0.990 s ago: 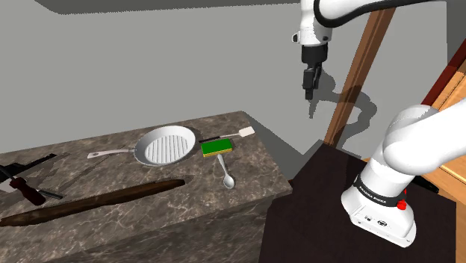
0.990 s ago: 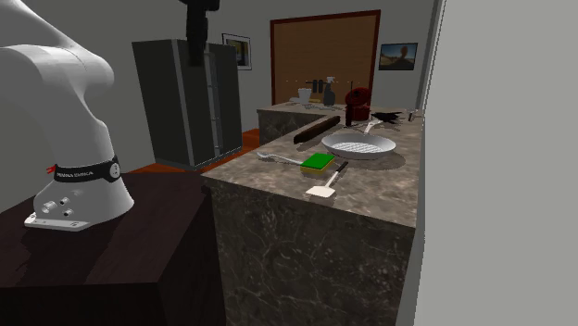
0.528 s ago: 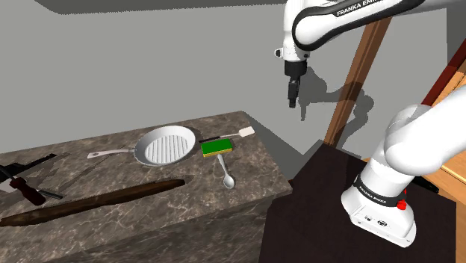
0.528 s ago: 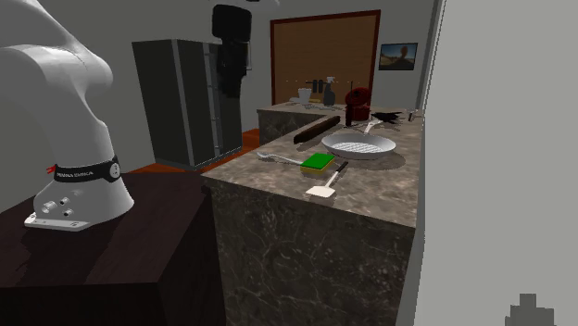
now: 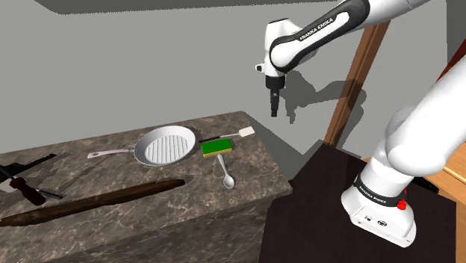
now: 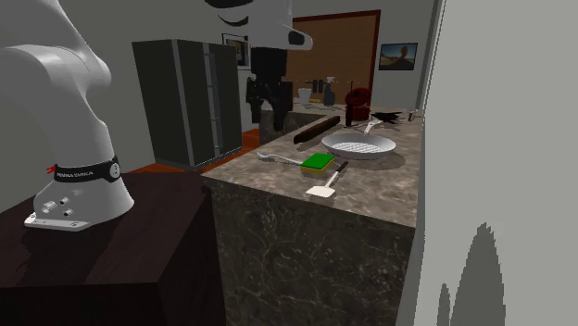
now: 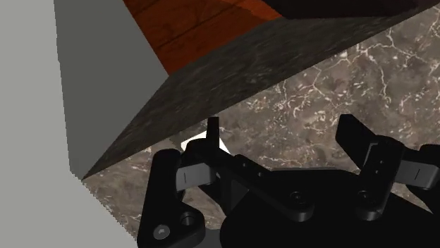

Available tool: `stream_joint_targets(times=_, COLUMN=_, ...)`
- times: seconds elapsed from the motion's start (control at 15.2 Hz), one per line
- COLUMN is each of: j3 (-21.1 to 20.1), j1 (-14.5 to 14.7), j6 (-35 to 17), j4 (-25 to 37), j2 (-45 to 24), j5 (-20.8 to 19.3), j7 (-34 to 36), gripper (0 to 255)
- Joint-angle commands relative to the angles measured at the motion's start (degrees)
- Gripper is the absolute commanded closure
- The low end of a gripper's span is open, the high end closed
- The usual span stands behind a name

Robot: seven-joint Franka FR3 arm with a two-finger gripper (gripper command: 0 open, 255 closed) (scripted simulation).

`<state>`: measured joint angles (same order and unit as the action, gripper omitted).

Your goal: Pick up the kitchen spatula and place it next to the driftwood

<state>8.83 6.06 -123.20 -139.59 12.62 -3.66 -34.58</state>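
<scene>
Driftwood (image 5: 97,200) lies along the near edge of the table (image 5: 258,161), nothing beside it yet. Farther back, the spatula (image 5: 240,134) lies flat at the far corner, just behind the sponge (image 5: 215,147). Beyond it, the gripper (image 5: 274,110) has swung in from over the stand and dropped. It now hangs high near the spatula's corner, fingers (image 7: 350,130) wide, empty. Approach under way; descent and grasp remain.
</scene>
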Motion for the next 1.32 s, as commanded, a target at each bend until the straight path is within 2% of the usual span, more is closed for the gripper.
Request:
stream_joint_targets(times=0.0, j3=0.27, j1=0.85, j6=-3.55, j4=2.24, j2=-4.98, j5=1.13, j7=-3.14, gripper=0)
stream_joint_targets(times=0.46, j3=-0.73, j1=2.29, j6=-12.38, j4=10.40, j2=-19.76, j5=6.05, j7=-14.12, gripper=0)
stream_joint_targets(times=0.99, j3=-4.94, j1=1.91, j6=-18.07, j4=22.98, j2=-35.57, j5=10.22, j7=-24.87, gripper=0)
stream_joint_targets(times=1.25, j3=-5.55, j1=1.76, j6=-20.06, j4=24.15, j2=-38.54, j5=10.63, j7=-25.74, gripper=0)
